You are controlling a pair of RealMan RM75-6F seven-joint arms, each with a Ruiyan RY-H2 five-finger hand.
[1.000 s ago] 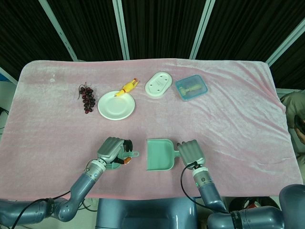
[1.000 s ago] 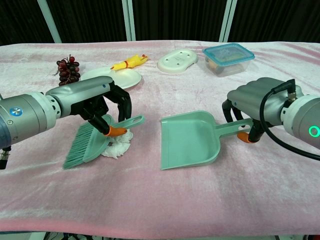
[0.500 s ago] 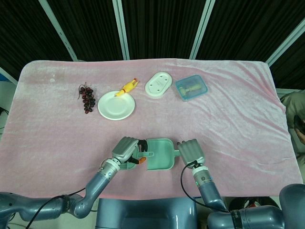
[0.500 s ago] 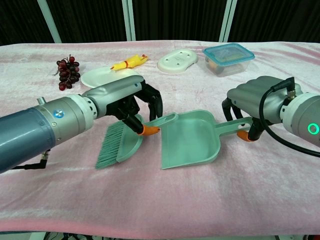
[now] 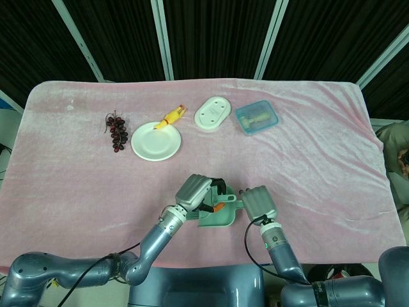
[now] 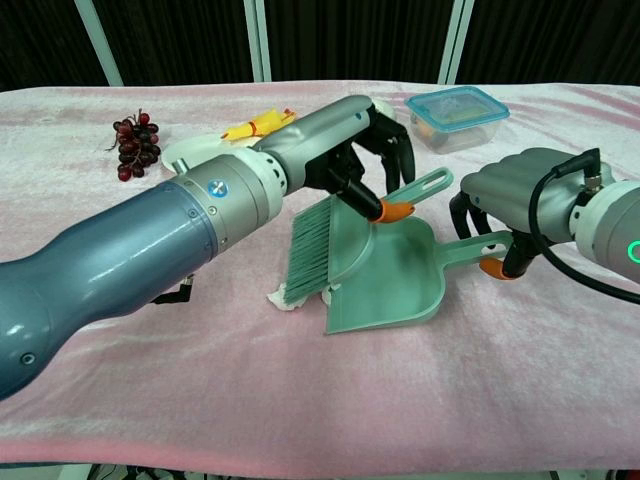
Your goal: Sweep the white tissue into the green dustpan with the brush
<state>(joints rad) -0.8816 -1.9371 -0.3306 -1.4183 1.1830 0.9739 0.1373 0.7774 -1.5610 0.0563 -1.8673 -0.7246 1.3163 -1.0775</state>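
My left hand grips the green brush by its handle, and the bristles hang just left of the green dustpan's open edge. The white tissue lies crumpled on the cloth under the bristle tips, against the pan's open left corner. Holding the pan's handle on the right is my right hand. From the head view, the left hand covers most of the brush, the dustpan shows between the hands, and the right hand sits beside it. The tissue is hidden there.
At the back of the pink cloth lie dark grapes, a white plate, a yellow rubber chicken, a white dish and a blue lidded box. The table's front edge is close behind the hands.
My left hand has swept the brush to the right, from left of the dustpan to over its mouth. The tissue has travelled with it to the pan's corner. The right hand kept still.
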